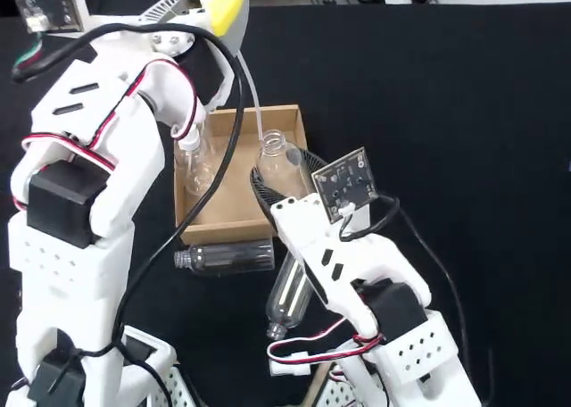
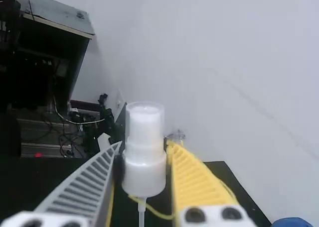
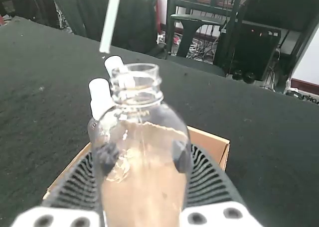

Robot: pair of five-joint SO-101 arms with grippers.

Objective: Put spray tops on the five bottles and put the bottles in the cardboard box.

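Gripping the upright bottle (image 3: 142, 152) between its jaws over the box (image 1: 234, 221), the right tool (image 3: 144, 156) should stay still while the left tool (image 2: 143, 146), closed on the top (image 2: 144, 160), descends straight so the tube (image 1: 251, 90) hanging below it enters the neck (image 3: 135, 82) before the top seats.

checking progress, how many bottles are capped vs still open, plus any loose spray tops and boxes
capped bottle: 2
open bottle: 3
loose spray top: 1
cardboard box: 1
total: 7
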